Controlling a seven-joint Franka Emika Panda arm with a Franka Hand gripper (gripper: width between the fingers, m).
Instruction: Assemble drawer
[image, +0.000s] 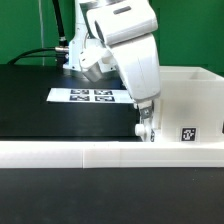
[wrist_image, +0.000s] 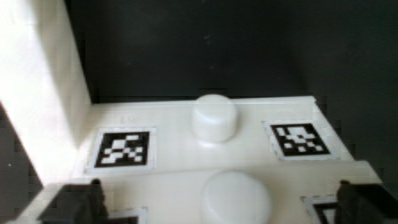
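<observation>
The large white casing (image: 195, 100) stands at the exterior view's right, with a tag on its front. My gripper (image: 146, 130) hangs low right beside the casing's left edge. In the wrist view the gripper (wrist_image: 217, 203) is open, its dark fingers (wrist_image: 71, 205) wide apart on either side of a rounded white knob (wrist_image: 235, 195), with gaps on both sides. The knob sits on a white drawer front (wrist_image: 178, 170) that carries two tags, and a second knob (wrist_image: 214, 118) sits on another drawer front with its own two tags. A long white rail runs next to the drawer fronts. In the exterior view the drawer fronts are hidden.
A long low white rail (image: 60, 152) runs across the front of the black table (image: 40, 115). The marker board (image: 92, 96) lies flat behind the arm. A green backdrop and black cables are at the back.
</observation>
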